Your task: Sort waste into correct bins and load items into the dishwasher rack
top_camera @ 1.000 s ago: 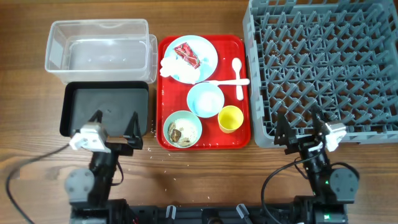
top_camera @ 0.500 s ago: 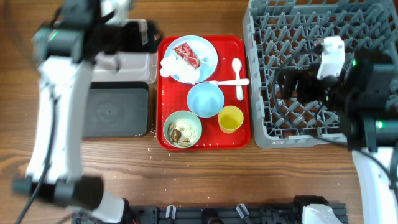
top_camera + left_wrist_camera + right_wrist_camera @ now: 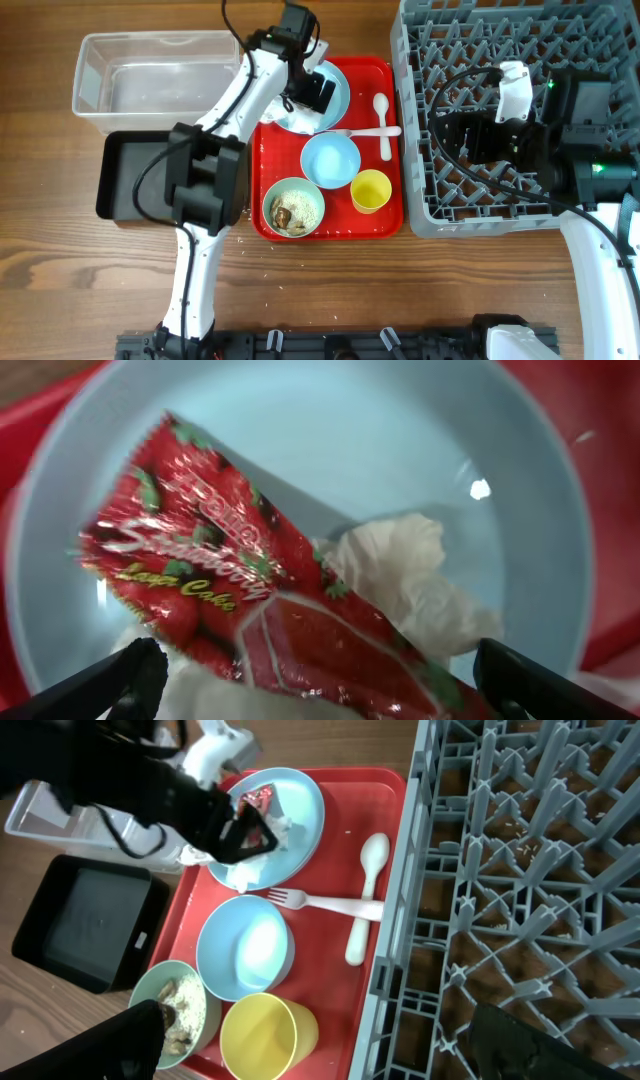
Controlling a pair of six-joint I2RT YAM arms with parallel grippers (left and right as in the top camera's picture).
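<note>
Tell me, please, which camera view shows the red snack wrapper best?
The left wrist view: the wrapper fills the frame on the blue plate, its strawberry print readable. Overhead, the left gripper largely hides it; the right wrist view shows only a small red patch.

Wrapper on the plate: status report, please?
Left gripper open, over wrapper. Right gripper open, over dish rack. Wrapper lies on plate, ungripped. Tissue crowds it.
</note>
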